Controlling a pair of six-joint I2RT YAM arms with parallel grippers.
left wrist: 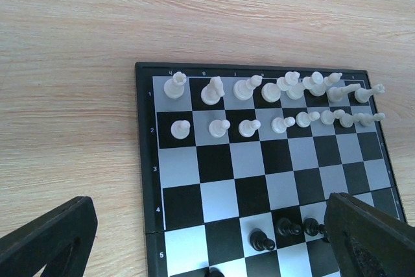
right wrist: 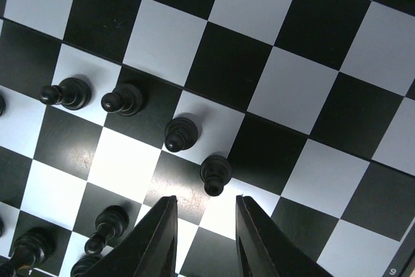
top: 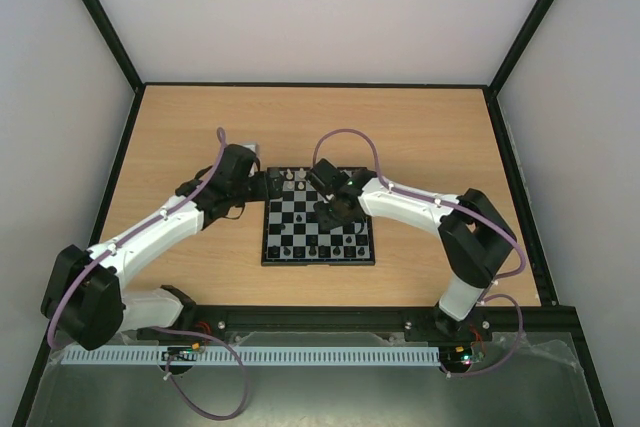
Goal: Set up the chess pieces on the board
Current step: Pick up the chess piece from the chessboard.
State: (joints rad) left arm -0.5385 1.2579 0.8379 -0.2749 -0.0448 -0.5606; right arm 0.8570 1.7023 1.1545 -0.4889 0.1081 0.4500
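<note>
The board [top: 300, 253] lies mid-table with cream-white pieces [top: 293, 181] along its far edge and black pieces [top: 312, 246] near its front. In the left wrist view the white pieces [left wrist: 248, 87] fill two rows and three black pawns [left wrist: 262, 240] stand mid-board. My left gripper [left wrist: 211, 244] is wide open and empty above the board's [left wrist: 144, 180] left edge. My right gripper [right wrist: 206, 199] is open low over the board [right wrist: 305, 82]. A black pawn [right wrist: 216, 172] stands just beyond its fingertips [right wrist: 165, 215], untouched. More black pawns [right wrist: 124, 100] trail to the left.
Black back-row pieces [right wrist: 104, 225] crowd the squares left of my right fingers. Bare wooden table [top: 420, 137] surrounds the board, with black frame rails [top: 130, 137] and white walls at its sides. Both arms reach inward over the board from the near edge.
</note>
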